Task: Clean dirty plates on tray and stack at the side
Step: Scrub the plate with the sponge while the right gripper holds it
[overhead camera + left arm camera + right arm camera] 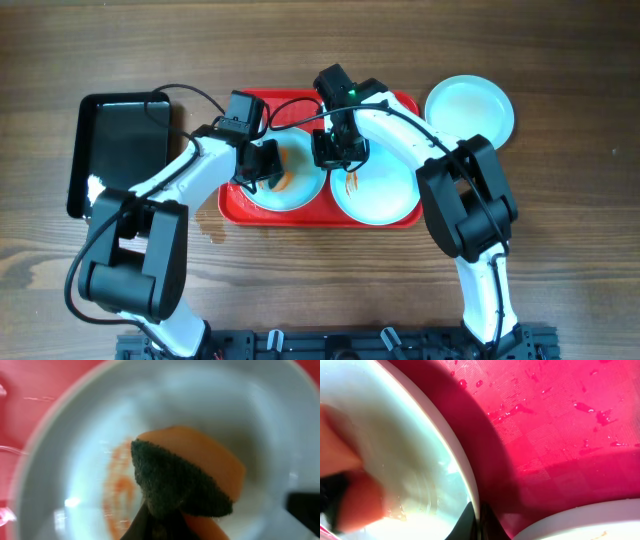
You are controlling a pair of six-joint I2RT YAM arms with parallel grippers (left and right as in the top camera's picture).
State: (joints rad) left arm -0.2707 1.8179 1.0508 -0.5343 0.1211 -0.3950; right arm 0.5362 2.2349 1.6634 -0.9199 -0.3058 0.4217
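The left plate (296, 196) sits at the left end of the red tray (234, 206), with the right plate (388, 192) just beside it on the same tray. A third plate (470, 108) lies off the tray on the bench (560, 250), near the tray's far right corner. A black tray (120, 150) rests well to the left.

The left end effector (266, 166) is clamped on a sponge (185, 475), orange with a dark green scouring face. It presses the sponge into the left plate next to an orange smear (117, 485). The right end effector (476, 522) appears pinched on that plate's rim at the side nearest the right plate, apparently steadying it. The right plate carries its own smear (350, 183), so it looks unwiped.

These plates look stiff, light and shallow. The glossy surface and the droplets on the tray suggest they are slick when wet. A flat-lying plate offers only its thin raised rim to a two-finger grasp, so the hold should straddle the rim, one finger inside and one under the lip. It should close firmly enough to stop the plate sliding or spinning under the scrubbing. They may chip if dropped, so setting one onto the third plate calls for a gentle, level placement.
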